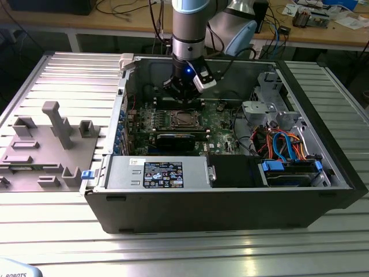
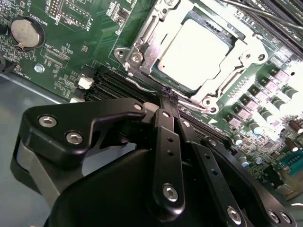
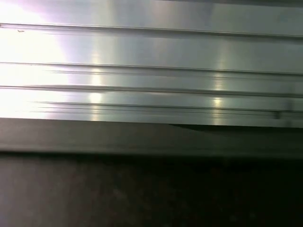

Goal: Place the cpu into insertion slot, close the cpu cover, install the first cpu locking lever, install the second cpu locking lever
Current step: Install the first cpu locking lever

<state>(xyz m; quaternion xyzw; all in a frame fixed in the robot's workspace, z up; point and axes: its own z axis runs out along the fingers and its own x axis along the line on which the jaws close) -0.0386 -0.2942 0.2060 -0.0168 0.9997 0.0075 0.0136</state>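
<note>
In the exterior view my gripper (image 1: 184, 97) hangs inside the open computer case, just above the insertion slot (image 1: 184, 119) on the green motherboard (image 1: 219, 124). In the second wrist view the cpu (image 2: 196, 49) lies in the socket with its pale face up. The cpu cover (image 2: 150, 47) lies flat around it. My gripper (image 2: 169, 94) is shut, its black fingertips meeting at a thin wire locking lever (image 2: 142, 87) that runs along the socket's edge. Whether the wire sits between the tips is hidden.
A coin battery (image 2: 27, 32) and long black slots (image 2: 111, 85) lie beside the socket. The power supply (image 1: 164, 173) and a drive cage with cables (image 1: 288, 150) line the case. Grey fixture blocks (image 1: 52, 138) stand on the ribbed table at the exterior view's left.
</note>
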